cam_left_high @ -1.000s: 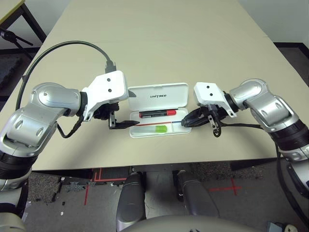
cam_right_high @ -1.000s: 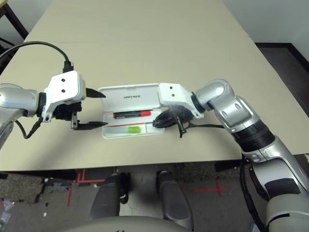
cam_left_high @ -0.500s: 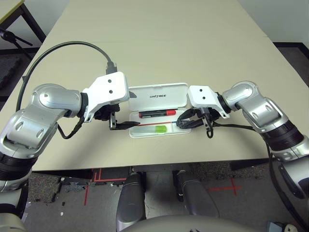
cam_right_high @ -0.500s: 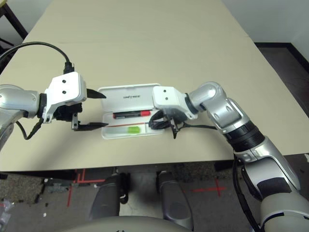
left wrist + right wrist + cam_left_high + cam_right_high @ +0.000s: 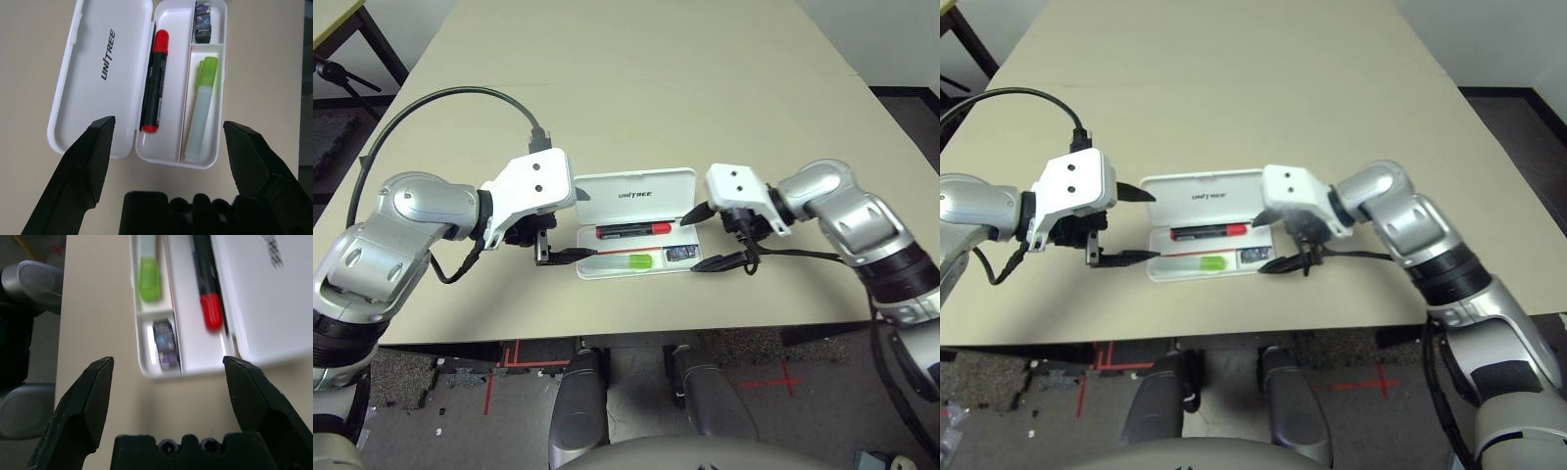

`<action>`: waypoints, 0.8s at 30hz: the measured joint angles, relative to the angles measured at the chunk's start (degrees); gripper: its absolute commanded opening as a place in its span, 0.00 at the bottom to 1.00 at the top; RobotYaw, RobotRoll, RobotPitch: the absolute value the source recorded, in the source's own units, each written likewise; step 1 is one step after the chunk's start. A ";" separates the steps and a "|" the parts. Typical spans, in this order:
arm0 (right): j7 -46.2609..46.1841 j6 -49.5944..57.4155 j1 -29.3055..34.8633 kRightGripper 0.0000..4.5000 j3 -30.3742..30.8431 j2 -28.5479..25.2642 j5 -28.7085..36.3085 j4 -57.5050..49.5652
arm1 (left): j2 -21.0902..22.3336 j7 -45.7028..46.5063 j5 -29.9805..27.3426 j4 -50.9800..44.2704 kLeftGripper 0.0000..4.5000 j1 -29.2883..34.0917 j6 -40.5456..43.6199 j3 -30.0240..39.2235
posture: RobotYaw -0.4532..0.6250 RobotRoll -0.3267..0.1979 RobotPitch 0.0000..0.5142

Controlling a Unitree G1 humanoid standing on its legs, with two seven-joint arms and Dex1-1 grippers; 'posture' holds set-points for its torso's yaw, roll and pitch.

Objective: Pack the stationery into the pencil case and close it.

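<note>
right hand (image 5: 718,238) now spread open, drawn back off the case (image 5: 636,201) to just beside its right end, small dark piece (image 5: 680,253) come into sight, left lying in the small end compartment, right forearm (image 5: 862,220) shifted outward

The big tan desk (image 5: 636,117) has a dark gray floor (image 5: 460,421) below its near edge. The floor has red lines (image 5: 489,392) on it (one makes a cross (image 5: 790,380)). A small yellowish table (image 5: 337,18) with dark legs is near the desk's far left side.

Robotics lab or similar workspace, plain tabletop (image 5: 636,108), red floor tape (image 5: 788,380), trailing cables (image 5: 460,90)
</note>
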 measured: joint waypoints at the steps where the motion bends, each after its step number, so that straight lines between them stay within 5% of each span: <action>1: 0.59 1.56 0.46 0.99 -1.16 -1.18 1.39 -0.01 | 0.13 0.00 0.00 0.09 1.00 0.27 -0.04 0.09 | 0.39 0.62 0.36; 7: 1.48 9.59 0.91 0.99 -9.28 -6.84 8.84 -0.90 | 1.78 0.04 0.42 2.63 1.00 3.48 -1.11 0.92 | 0.38 0.62 0.36; 16: 1.30 11.47 4.25 0.99 -11.83 -11.14 11.84 -2.75 | 3.63 0.01 2.12 7.40 1.00 5.93 -4.49 2.72 | 0.36 0.62 0.35; 19: 0.61 11.58 4.59 1.00 -11.84 -11.17 11.97 -2.83 | 3.18 0.05 2.47 9.19 0.87 5.64 -5.94 2.71 | 0.36 0.62 0.35; 24: -0.59 11.58 4.87 1.00 -11.83 -11.16 12.06 -3.50 | -0.38 4.11 7.55 17.92 0.47 -0.03 -13.89 2.66 | 0.36 0.62 0.35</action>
